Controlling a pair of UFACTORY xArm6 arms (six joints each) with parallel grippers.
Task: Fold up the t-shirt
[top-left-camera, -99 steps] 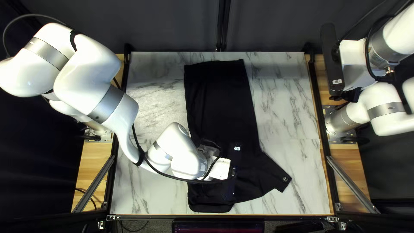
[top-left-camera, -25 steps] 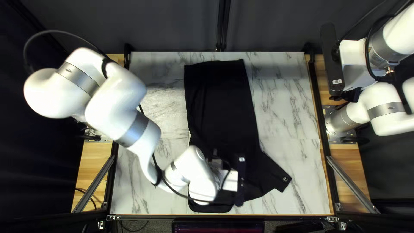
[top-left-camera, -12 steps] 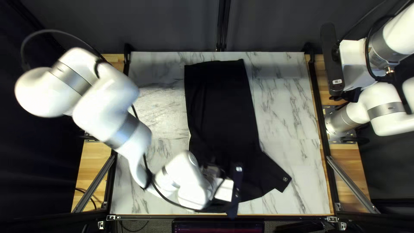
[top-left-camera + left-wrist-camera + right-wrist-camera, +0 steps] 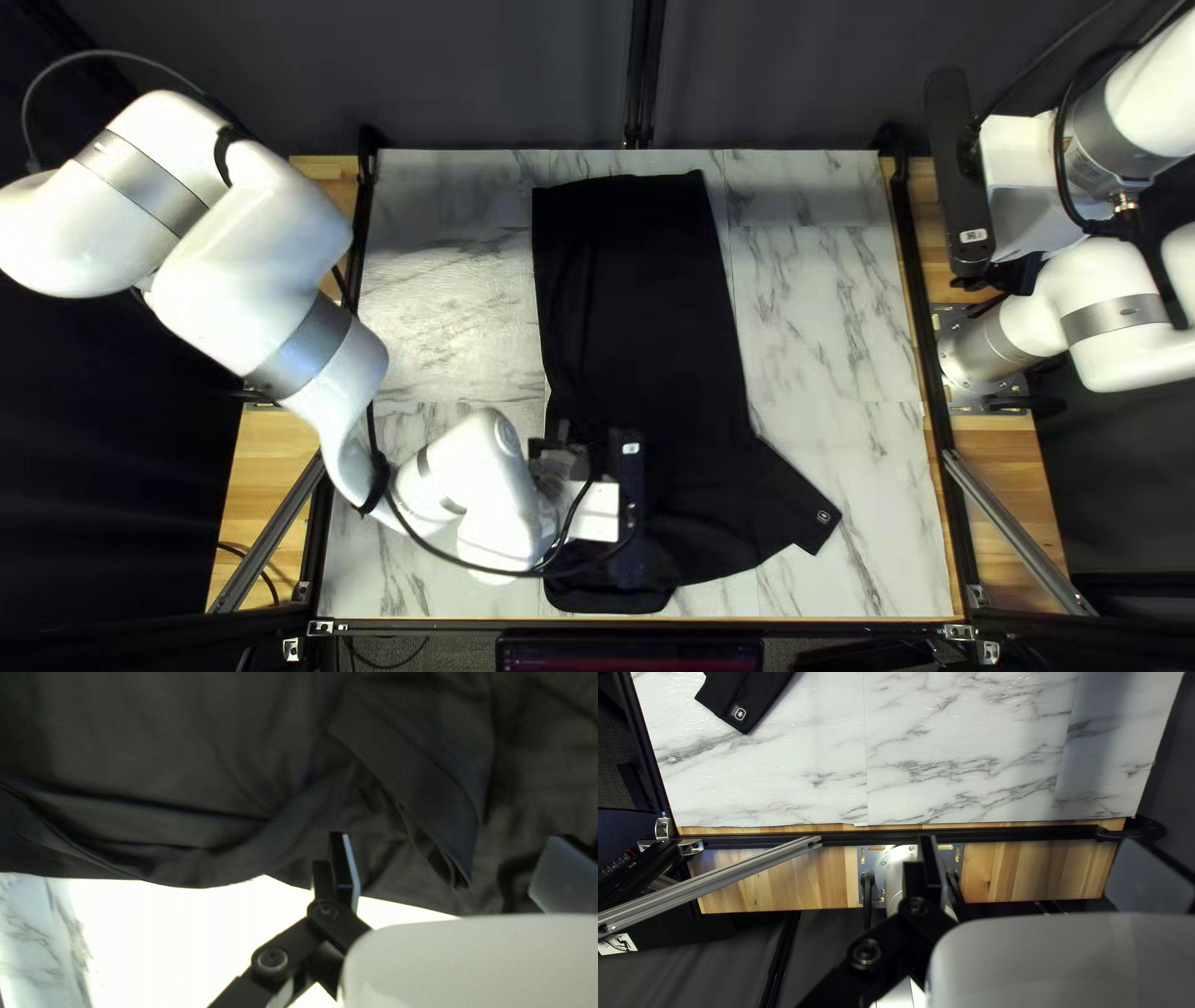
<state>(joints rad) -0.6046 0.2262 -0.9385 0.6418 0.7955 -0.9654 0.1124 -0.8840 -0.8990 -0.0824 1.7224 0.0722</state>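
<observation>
The black t-shirt (image 4: 635, 299) lies lengthwise on the table, one sleeve (image 4: 797, 504) angled out at the right of the top left view. Over its near left part hangs my left gripper (image 4: 595, 510), fingertips hidden there. In the left wrist view my left gripper (image 4: 453, 862) is open above the wrinkled cloth (image 4: 156, 765); the narrow end of a folded flap (image 4: 430, 778) shows between its fingers, neither gripping it. My right gripper (image 4: 1021, 274) is raised beyond the table's right edge. In the right wrist view my right gripper (image 4: 1038, 865) is open, holding nothing; the sleeve (image 4: 750, 697) is far ahead.
Marble-patterned table surface (image 4: 834, 311) shows on both sides of the shirt. Black rails and a slanted metal bar (image 4: 1015, 529) line the right side, with another bar (image 4: 271, 529) at the left. A screen (image 4: 629, 653) stands at the near edge.
Over the last half second my left arm has shifted left and slightly toward the far edge, after an earlier swing right and nearer. The shirt and right arm look unchanged.
</observation>
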